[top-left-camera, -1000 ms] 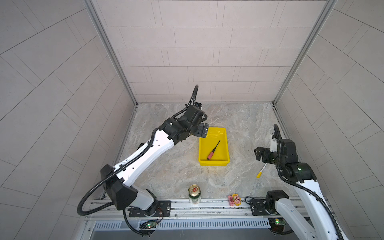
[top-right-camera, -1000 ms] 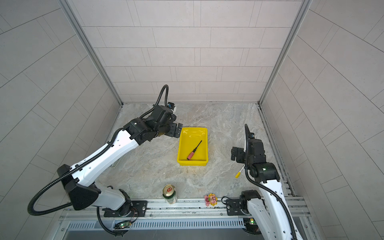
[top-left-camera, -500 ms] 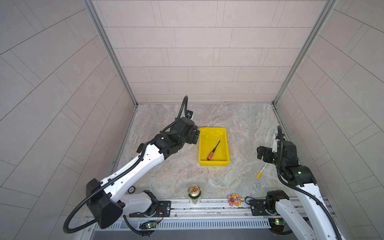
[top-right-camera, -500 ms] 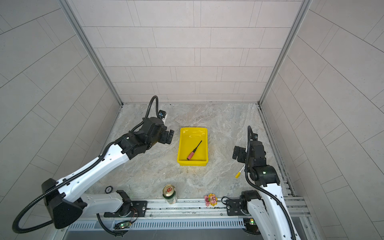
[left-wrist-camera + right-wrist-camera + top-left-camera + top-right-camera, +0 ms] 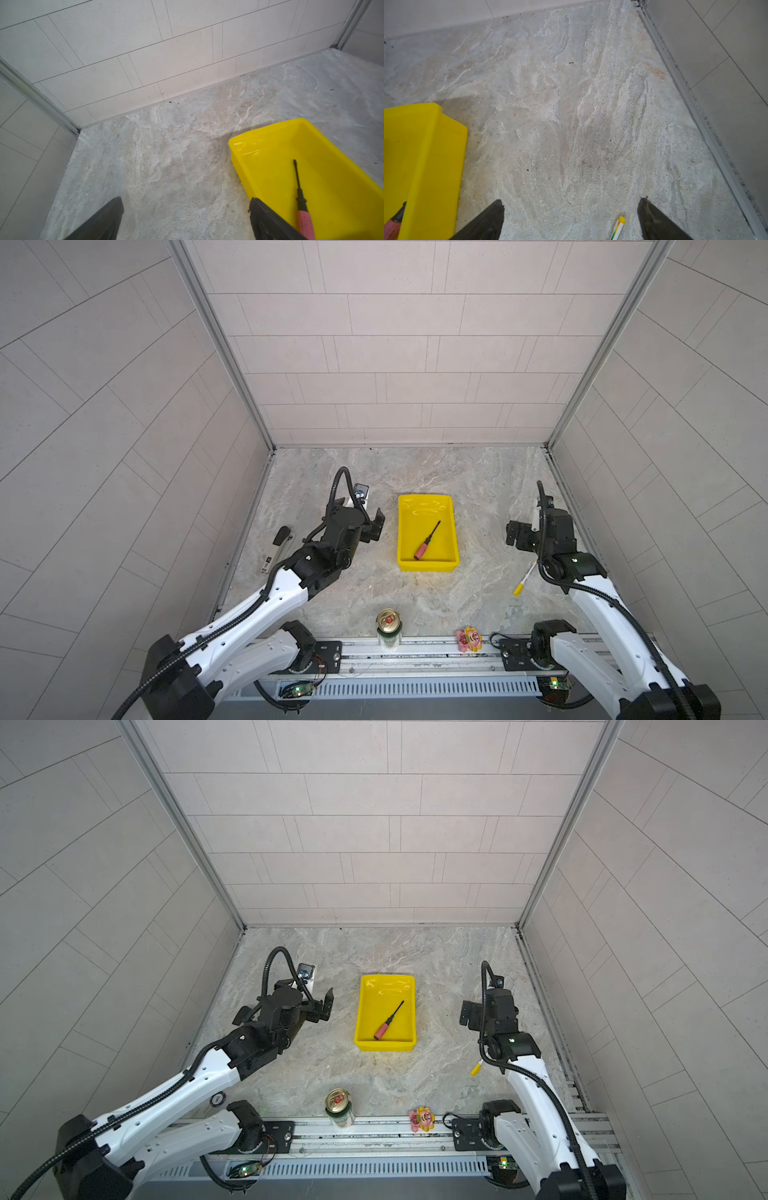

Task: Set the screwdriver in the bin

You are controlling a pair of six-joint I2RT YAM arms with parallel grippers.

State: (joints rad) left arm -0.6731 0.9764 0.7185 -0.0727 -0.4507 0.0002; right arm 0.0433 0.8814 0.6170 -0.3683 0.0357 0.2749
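The screwdriver (image 5: 426, 541) (image 5: 388, 1020), with a red-pink handle and a black shaft, lies slantwise inside the yellow bin (image 5: 415, 514) (image 5: 374, 1002) in both top views. My left gripper (image 5: 359, 512) (image 5: 309, 992) hovers just left of the bin, open and empty. In the left wrist view the left gripper (image 5: 186, 205) has bare floor between its fingers, with the bin (image 5: 270, 149) and screwdriver (image 5: 299, 193) to one side. My right gripper (image 5: 534, 526) (image 5: 486, 1006) (image 5: 571, 204) stands open and empty, well to the right of the bin (image 5: 425, 145).
A white stick with a yellow end (image 5: 524, 578) (image 5: 618, 226) lies on the floor by the right gripper. A silver tool with a black handle (image 5: 278, 547) lies by the left wall. A drink can (image 5: 389, 628) and a pink-yellow toy (image 5: 468, 639) stand at the front rail.
My left arm has drawn back from the bin's far left corner towards the left and front, still open. The right arm shifted slightly. The screwdriver has not moved in the bin.
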